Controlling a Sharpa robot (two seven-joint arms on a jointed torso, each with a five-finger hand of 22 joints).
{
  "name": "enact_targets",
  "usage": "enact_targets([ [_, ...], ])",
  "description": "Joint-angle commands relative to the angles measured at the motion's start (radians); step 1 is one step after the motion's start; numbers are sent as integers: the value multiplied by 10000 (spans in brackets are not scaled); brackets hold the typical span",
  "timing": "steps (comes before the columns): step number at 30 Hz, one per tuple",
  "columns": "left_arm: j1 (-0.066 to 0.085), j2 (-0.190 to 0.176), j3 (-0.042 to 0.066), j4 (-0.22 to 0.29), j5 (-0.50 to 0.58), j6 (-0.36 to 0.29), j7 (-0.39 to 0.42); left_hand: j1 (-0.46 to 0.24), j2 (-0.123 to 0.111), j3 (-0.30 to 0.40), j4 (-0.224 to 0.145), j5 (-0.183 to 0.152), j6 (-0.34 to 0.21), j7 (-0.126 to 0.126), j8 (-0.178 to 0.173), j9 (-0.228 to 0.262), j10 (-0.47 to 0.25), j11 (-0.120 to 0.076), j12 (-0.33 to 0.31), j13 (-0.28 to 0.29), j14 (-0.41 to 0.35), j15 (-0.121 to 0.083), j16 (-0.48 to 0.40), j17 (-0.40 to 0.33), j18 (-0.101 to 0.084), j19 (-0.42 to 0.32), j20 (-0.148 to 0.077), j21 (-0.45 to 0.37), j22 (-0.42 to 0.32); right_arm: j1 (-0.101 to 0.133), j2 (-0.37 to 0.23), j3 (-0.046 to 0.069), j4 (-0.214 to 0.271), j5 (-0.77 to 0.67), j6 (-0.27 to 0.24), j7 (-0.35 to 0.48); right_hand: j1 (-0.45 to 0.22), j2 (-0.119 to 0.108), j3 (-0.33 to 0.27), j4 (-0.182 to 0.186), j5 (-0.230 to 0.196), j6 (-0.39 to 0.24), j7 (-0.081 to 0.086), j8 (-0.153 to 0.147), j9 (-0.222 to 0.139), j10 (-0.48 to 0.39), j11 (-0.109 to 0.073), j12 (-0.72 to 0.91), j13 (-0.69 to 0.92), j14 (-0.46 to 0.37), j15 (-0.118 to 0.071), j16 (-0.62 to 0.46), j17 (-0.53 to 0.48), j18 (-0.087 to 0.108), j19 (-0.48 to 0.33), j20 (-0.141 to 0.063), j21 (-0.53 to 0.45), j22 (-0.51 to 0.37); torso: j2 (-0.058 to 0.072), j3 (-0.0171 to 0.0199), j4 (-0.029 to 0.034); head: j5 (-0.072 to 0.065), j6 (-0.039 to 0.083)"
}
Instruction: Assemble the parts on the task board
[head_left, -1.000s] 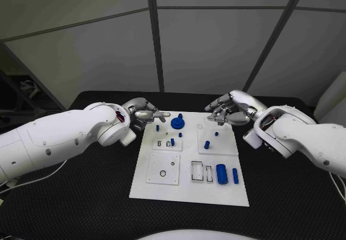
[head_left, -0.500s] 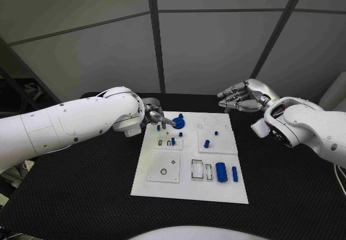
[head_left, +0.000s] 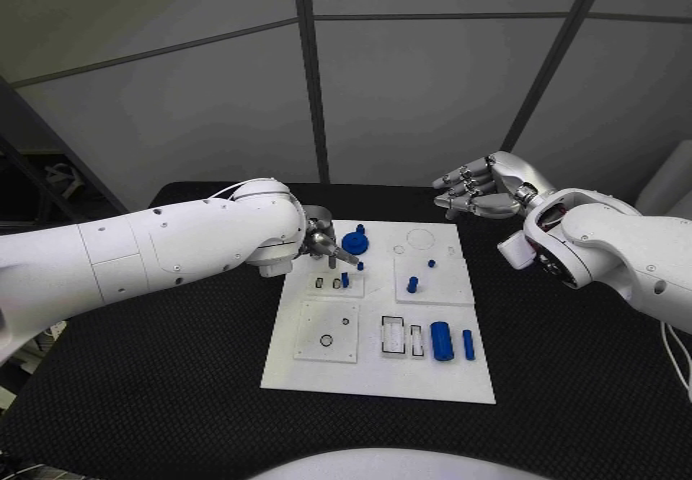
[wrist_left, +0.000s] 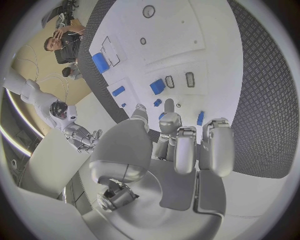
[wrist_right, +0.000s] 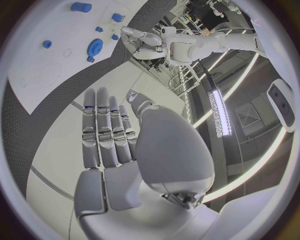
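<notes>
With fingers together over the white plastic task board (head_left: 378, 345), the left hand (head_left: 320, 246) could topple the small blue upright peg (head_left: 345, 283) at its 5 o'clock, while the right hand (head_left: 483, 190) hangs empty, fingers apart.

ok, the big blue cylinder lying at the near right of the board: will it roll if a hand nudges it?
Probably. The blue cylinder lies on its side on the flat task board, so a sideways nudge would likely roll it. It looks rigid and smooth, maybe slippery. The thinner blue pin beside it might stop it.

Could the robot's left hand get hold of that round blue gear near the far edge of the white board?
Probably yes: the left hand hovers right beside the blue gear, with nothing between them.
</notes>
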Motion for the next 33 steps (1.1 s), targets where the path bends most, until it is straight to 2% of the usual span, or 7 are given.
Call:
enact_targets([
  [1, 22, 75, -53, -51, -321, 364, -150, -31, 45, -75, 22, -42, -60, 15, 52, 33, -43, -16, 10, -18, 942, -59, -5, 2375, -262, 105, -22, 32, 118, 29, 17, 8, 19, -81, -120, 35, -25, -58, -87, -4, 99, -19, 65, -73, -8, -63, 76, -32, -42, 36, 48, -76, -28, 36, 55, 53, -83, -44, 7, 1, -3, -22, -48],
  [6, 10, 194, -126, -103, -404, 443, -156, -23, 50, -103, 33, -42, -70, 12, 73, 75, -48, -19, 7, -16, 943, -61, -5, 2377, -268, 116, -23, 47, 147, 29, 33, 8, 19, -134, -56, -24, -46, -61, -123, -1, 188, -56, 85, -77, -7, -133, 104, -34, -116, 30, 75, -203, -78, 32, 71, 76, -210, -129, 14, -10, 6, -56, -84],
  [9, -5, 250, -154, -120, -426, 473, -155, 12, 65, -130, 34, -41, -78, 5, 106, 137, -56, -24, 1, -18, 942, -64, -6, 2376, -270, 121, -26, 52, 161, 29, 49, 8, 16, -183, 33, -84, -85, -62, -163, 18, 274, -83, 103, -77, -5, -191, 126, -32, -172, 25, 100, -301, -116, 30, 83, 100, -318, -201, 12, -2, -6, -58, -120],
  [19, -27, 334, -174, -156, -385, 580, -152, 140, 119, -186, 13, -41, -110, -12, 201, 316, -55, -39, 9, 6, 943, -76, -7, 2378, -280, 144, -36, 82, 222, 29, 97, 7, 2, -288, 129, -156, -114, -48, -203, 35, 321, -105, 119, -72, -3, -254, 147, -29, -230, 17, 124, -409, -158, 30, 99, 126, -439, -282, 19, -1, 24, -68, -186],
  [33, -41, 421, -180, -181, -303, 854, -137, 565, 263, -231, -177, -42, -235, -44, 415, 766, -31, -68, 35, 70, 944, -100, -11, 2382, -295, 174, -60, 124, 317, 28, 173, 6, -49, -363, 185, -209, -113, -23, -218, 37, 385, -117, 129, -67, -1, -291, 159, -24, -269, 18, 136, -480, -185, 32, 119, 140, -523, -340, 8, 3, 2, -46, -299],
])
